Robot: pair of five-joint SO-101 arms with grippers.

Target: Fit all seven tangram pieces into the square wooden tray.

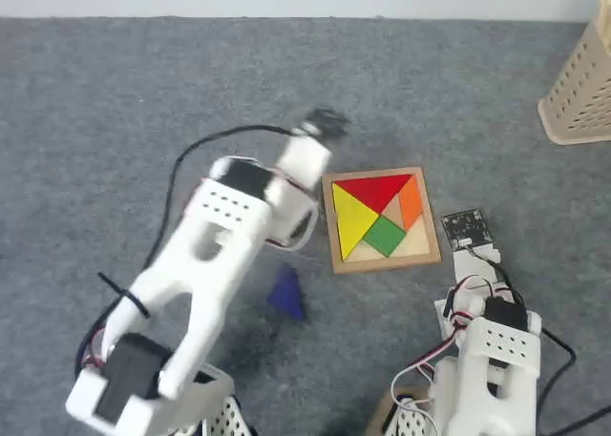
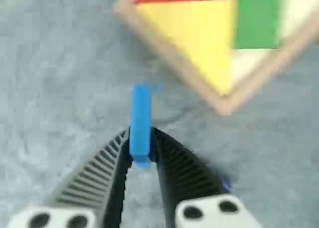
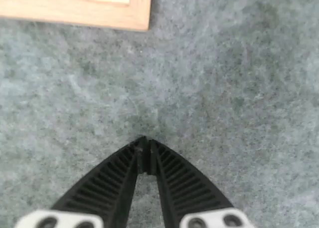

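Print on the small circuit board [image 1: 467, 229], at 3 o'clock of the square wooden tray [image 1: 387, 262], is too small to read. The tray holds a red triangle [image 1: 377, 190], yellow triangle [image 1: 351, 218], green square [image 1: 385, 236] and orange piece [image 1: 410, 207], with bare floor along its 6 o'clock edge. The left gripper [image 2: 141, 158] pinches the blue piece [image 2: 140, 118] edge-on off the tray's 7 o'clock corner, while the right gripper [image 3: 144, 153] is closed, empty, over open grey mat [image 3: 224, 88].
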